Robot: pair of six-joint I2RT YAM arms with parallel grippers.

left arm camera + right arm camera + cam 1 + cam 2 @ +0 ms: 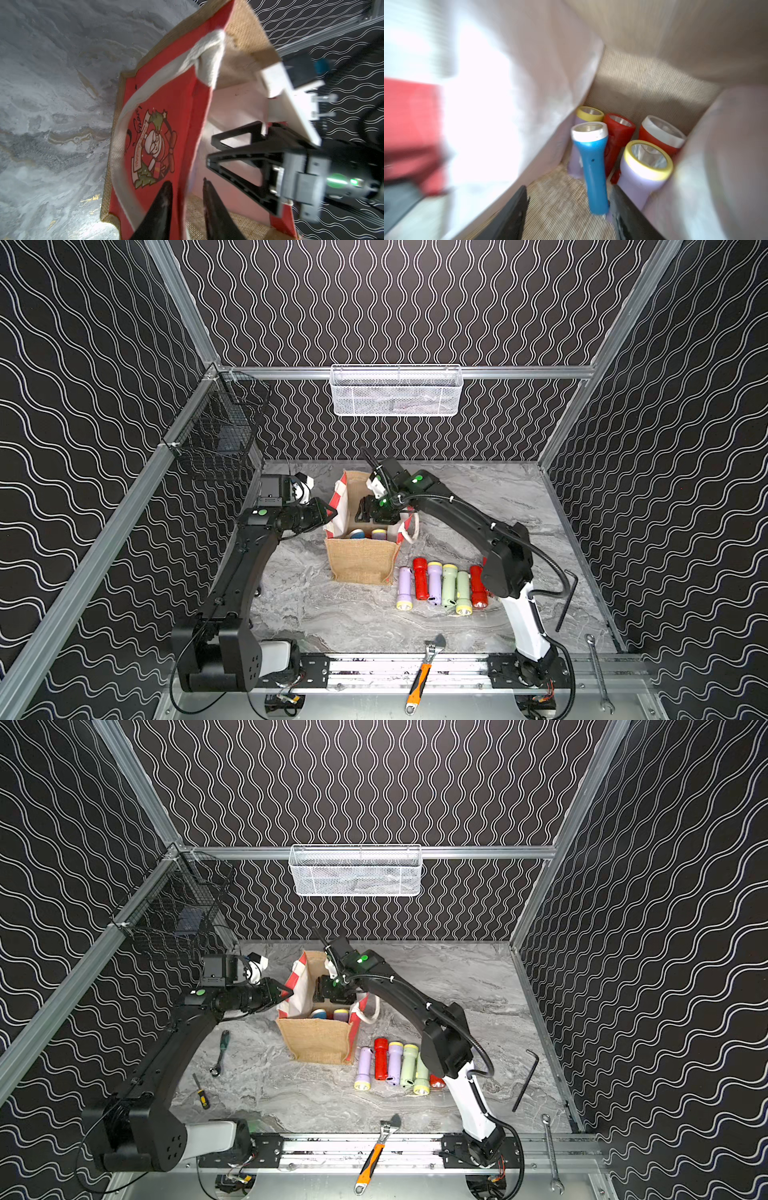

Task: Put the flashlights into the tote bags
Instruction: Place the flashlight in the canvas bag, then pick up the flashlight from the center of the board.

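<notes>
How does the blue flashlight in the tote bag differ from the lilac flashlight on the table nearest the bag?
The blue flashlight has a white head; the lilac flashlight has a pale yellow one. The blue one stands head up inside the tote bag; the lilac one lies flat on the table outside it. Both are small flashlights with flared heads.

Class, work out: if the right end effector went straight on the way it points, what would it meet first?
The right end effector would probably meet the blue flashlight first, standing in the bag between its fingers; depth is unclear.
</notes>
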